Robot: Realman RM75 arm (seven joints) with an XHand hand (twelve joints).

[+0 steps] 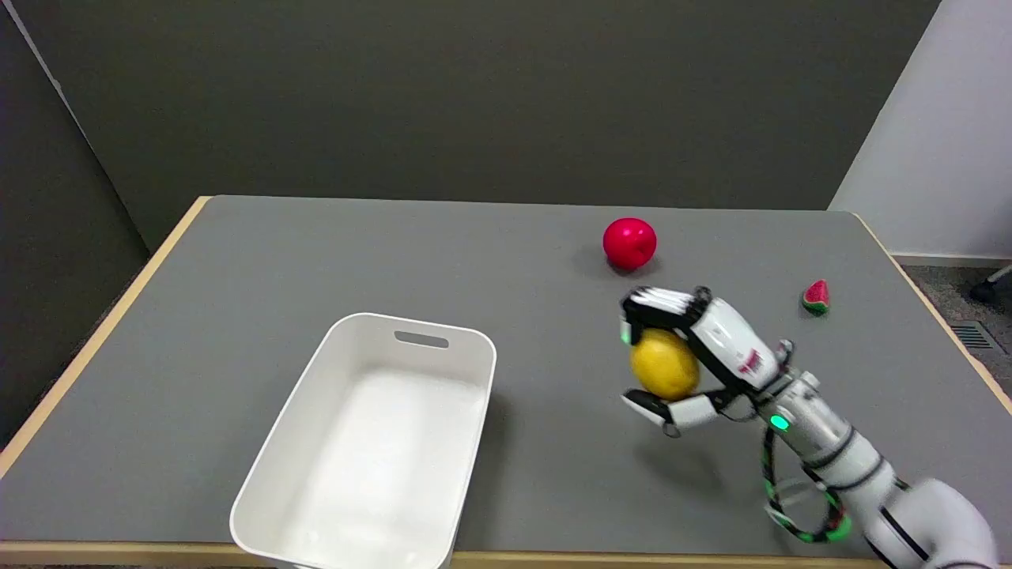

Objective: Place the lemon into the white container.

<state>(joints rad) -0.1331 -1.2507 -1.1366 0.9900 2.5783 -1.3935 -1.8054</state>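
1. The right hand (696,356) reaches in from the table's near right corner and grips the lemon (665,363), its fingers (660,303) curled over the top of the fruit and the thumb (672,411) cupped beneath it.
2. The hand is closed only as far as the lemon allows; the yellow fruit fills the space between fingers and thumb and shows plainly on the side facing the container.
3. A shadow lies on the grey table (237,300) below and to the right of the hand, so the lemon appears lifted off the surface.
4. The white container (466,442) sits at the table's near edge, left of the middle, with a slot handle in its far wall. It is well apart from the lemon, which is to its right.
5. A red apple (630,243) rests toward the far edge, beyond the hand.
6. A small watermelon slice (816,298) lies near the right edge.
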